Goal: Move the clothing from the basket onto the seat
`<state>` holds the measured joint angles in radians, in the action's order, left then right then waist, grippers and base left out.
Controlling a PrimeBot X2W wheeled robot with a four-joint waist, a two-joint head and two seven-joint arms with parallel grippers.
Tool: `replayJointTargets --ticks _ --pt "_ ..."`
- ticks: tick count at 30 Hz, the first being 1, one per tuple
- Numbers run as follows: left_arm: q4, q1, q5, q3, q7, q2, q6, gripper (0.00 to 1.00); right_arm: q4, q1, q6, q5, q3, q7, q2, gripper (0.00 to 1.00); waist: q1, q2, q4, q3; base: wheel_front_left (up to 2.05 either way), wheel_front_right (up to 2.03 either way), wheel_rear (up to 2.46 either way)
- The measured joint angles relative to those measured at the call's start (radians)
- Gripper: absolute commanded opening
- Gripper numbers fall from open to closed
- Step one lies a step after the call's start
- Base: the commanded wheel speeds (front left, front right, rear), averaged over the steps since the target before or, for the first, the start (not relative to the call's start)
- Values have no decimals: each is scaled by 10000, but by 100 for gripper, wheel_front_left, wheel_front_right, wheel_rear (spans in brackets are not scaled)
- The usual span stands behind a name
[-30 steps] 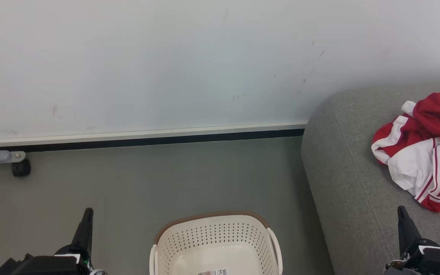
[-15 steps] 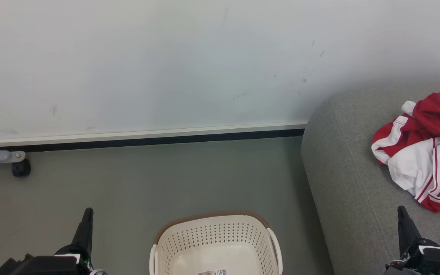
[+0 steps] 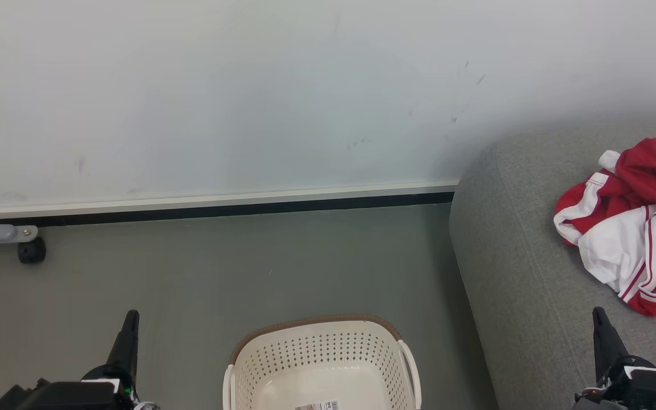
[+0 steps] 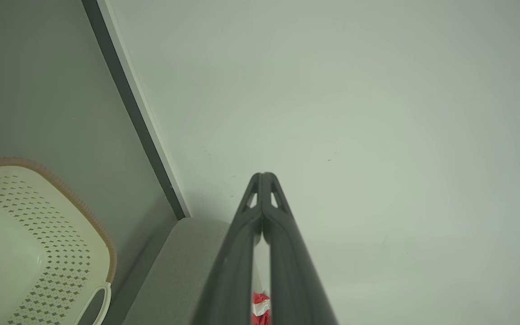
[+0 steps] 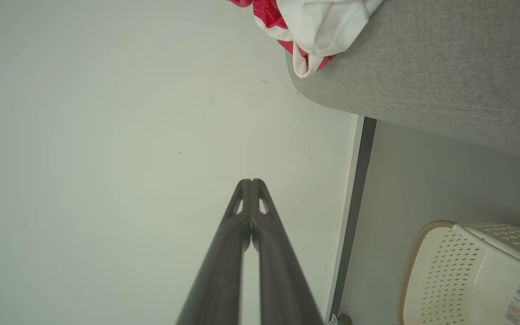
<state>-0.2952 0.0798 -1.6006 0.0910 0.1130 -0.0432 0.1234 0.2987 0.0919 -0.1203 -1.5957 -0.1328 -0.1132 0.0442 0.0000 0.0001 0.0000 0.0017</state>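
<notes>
The left jaws are seen pressed together, tip against tip, and are held above the grey floor (image 3: 220,267). The right jaws are likewise pressed together and are held over the near part of the seat (image 3: 510,256). The clothing (image 3: 630,228) is found crumpled in a heap on the seat, ahead of the right jaws and well apart from them. Red cloth, white panels and thin striped trim can be made out. The basket (image 3: 316,347) is set on the floor between the two jaws, near the seat. A barcode label (image 3: 318,405) is seen on its inner floor. A white wall (image 3: 248,102) is faced by both jaws. A small black castor (image 3: 31,250) is seen ahead of the left jaws, off to their left.
</notes>
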Motion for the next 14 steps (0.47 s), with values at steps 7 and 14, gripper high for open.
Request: replayJointTargets --ticks 7,14 --pt "-2 0 0 0 0 0 0 0 0 0 0 0 0 0 0 0 0 0 0 0 0 0 0" --pt "-2 0 0 0 0 2 0 0 0 0 0 0 0 0 -2 0 0 0 0 0 0 0 0"
